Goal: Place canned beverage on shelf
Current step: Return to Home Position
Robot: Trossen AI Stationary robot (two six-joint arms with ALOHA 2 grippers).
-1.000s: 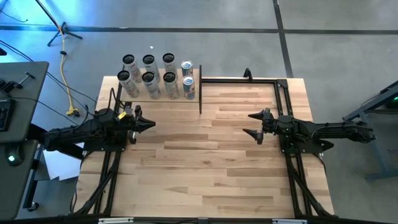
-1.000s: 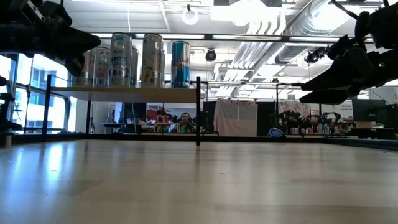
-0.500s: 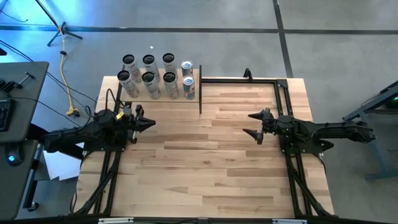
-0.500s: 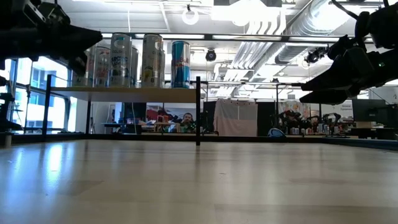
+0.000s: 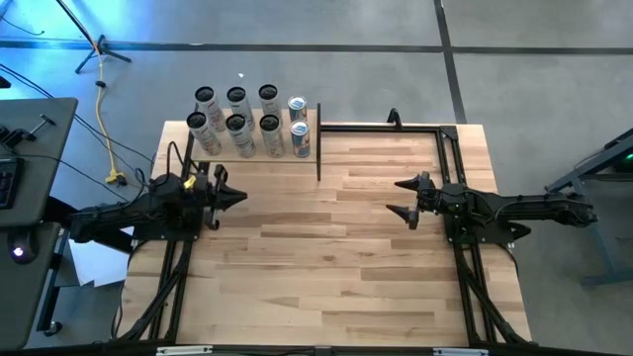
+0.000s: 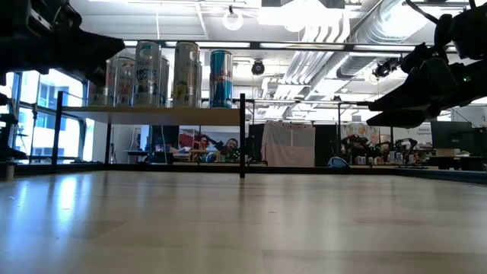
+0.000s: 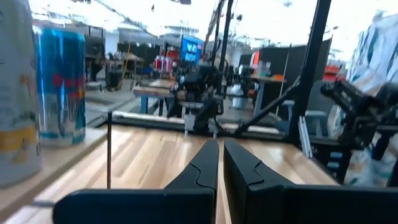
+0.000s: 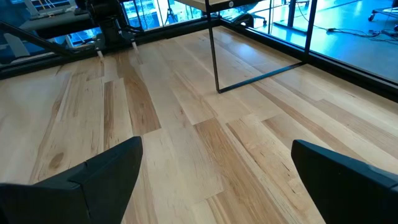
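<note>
Several beverage cans (image 5: 252,124) stand upright on the shelf (image 6: 163,114), a pale board on thin black posts at the table's far left. A blue can (image 6: 221,78) is the one nearest the shelf's right end, and it also shows in the left wrist view as the blue can (image 7: 60,87). My left gripper (image 5: 240,198) hovers shut and empty just near of the shelf, fingers pointing toward the table's right; its shut fingers (image 7: 221,165) hold nothing. My right gripper (image 5: 396,196) hovers open and empty over the table's right half, pointing left. Only bare tabletop lies between its fingers (image 8: 118,168).
A bare black metal frame (image 5: 386,127) runs along the far edge and down the right side. A black shelf post (image 8: 214,56) stands on the planks. The wooden tabletop (image 5: 326,257) stretches between and near of the two arms.
My left gripper has stayed in place but tipped its fingers up a little and rolled slightly about its own line. It stays shut.
</note>
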